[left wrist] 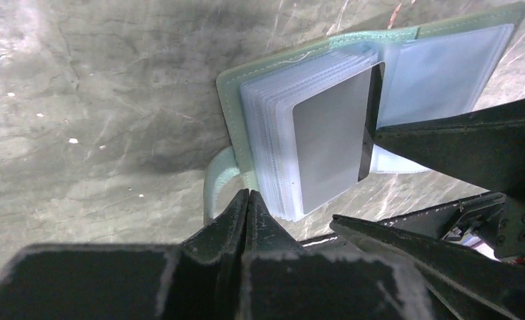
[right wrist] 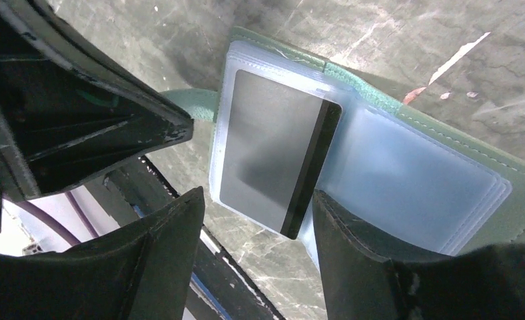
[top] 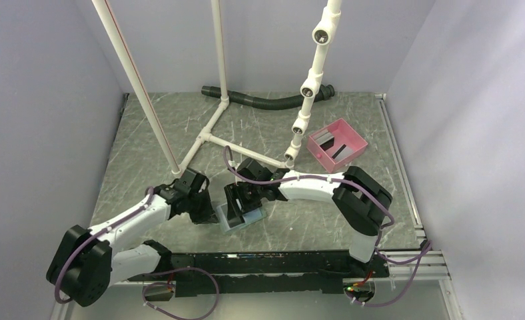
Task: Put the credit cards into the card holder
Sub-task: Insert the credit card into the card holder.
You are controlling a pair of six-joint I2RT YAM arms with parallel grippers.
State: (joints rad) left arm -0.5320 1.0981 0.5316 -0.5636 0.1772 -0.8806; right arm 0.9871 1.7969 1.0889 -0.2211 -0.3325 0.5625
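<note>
I count one card holder [top: 245, 219], open near the table's front edge, left of the middle, with one grey card [right wrist: 266, 147] lying on its clear sleeves. My left gripper [left wrist: 246, 200] is closed at the holder's edge, nothing visibly pinched. My right gripper [right wrist: 256, 195] stands open, straddling the card's striped end. At 2 o'clock a pink tray [top: 360, 137] holds what look like two cards [top: 324, 139]. A white pipe frame [top: 210, 137] stands at 12.

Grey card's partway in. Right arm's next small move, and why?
Probably push the grey card deeper into its clear sleeve with the right end effector: the card's black-striped edge sticks out past the sleeve, the open jaws stand by that edge, and the shut left end effector sits at the card holder's edge.
</note>
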